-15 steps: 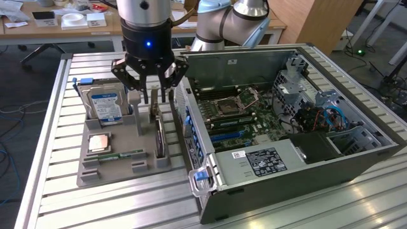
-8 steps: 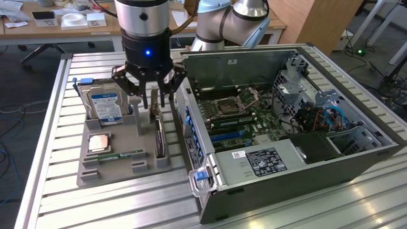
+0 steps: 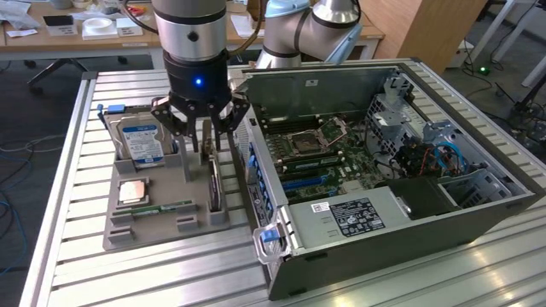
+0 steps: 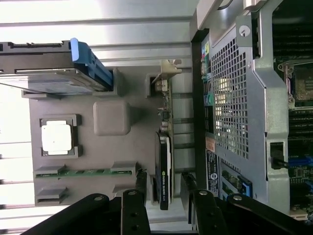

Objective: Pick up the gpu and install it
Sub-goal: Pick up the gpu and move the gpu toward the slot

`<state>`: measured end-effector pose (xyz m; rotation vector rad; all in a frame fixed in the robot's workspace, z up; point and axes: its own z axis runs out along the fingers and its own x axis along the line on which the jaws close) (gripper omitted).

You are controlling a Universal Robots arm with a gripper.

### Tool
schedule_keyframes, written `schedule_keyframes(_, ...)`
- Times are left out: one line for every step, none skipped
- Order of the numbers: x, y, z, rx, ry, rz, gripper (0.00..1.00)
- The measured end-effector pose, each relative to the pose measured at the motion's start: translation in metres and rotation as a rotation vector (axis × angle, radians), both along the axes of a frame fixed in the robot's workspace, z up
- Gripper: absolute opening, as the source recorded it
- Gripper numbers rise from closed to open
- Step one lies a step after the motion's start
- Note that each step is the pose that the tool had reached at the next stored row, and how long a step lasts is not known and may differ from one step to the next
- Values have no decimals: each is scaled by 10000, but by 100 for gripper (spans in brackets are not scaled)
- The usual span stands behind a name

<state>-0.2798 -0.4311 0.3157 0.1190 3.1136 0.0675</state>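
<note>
On the exterior view's left, a silver hard drive (image 3: 140, 142) with a blue and white label is sitting in the back of a grey tray (image 3: 153, 235). The tray is lying on a metal table (image 3: 77, 268) made of long slats. In front of the hard drive, a square processor chip (image 3: 132, 192) is lying flat in its own pocket, and a thin green memory stick (image 3: 163, 208) is lying just in front of that. Further right, the gpu (image 3: 214, 188) is standing on its thin edge in a slot along the tray's right side, close to the computer. The gripper (image 3: 204, 148) is hanging right over it. Its claw is spread wide, with one black finger (image 4: 142, 186) on each side of the card and a little gap showing on both sides. On the exterior view's right, the computer case (image 3: 477, 211) is lying open, and its green motherboard (image 3: 328, 160) is showing inside.
</note>
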Motion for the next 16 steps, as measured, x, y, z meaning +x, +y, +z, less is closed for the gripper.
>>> schedule_keyframes(0, 0, -8, 0, -1, 0, 42)
schedule_keyframes(0, 0, -8, -1, 1, 0, 42)
schedule_keyframes(0, 0, -8, -1, 1, 0, 42)
schedule_keyframes(-1, 0, -8, 5, 1, 0, 42)
schedule_keyframes(-1, 0, -10, 13, 0, 0, 42)
schedule_keyframes(-1, 1, -15, 15, -2, 2, 42)
schedule_keyframes(2, 0, -20, 14, 0, 6, 42)
schedule_keyframes(6, 0, -24, 13, 1, 9, 42)
schedule_keyframes(9, 0, -28, 14, 0, 8, 42)
schedule_keyframes(13, 0, -31, 15, 0, 8, 42)
schedule_keyframes(22, 0, -35, 14, 0, 9, 42)
schedule_keyframes(32, 0, -39, 14, 0, 10, 42)
schedule_keyframes(41, 0, -43, 14, -1, 9, 42)
schedule_keyframes(42, 0, -44, 15, -1, 9, 42)
schedule_keyframes(42, 0, -43, 15, -1, 8, 42)
schedule_keyframes(42, 0, -43, 14, -1, 8, 42)
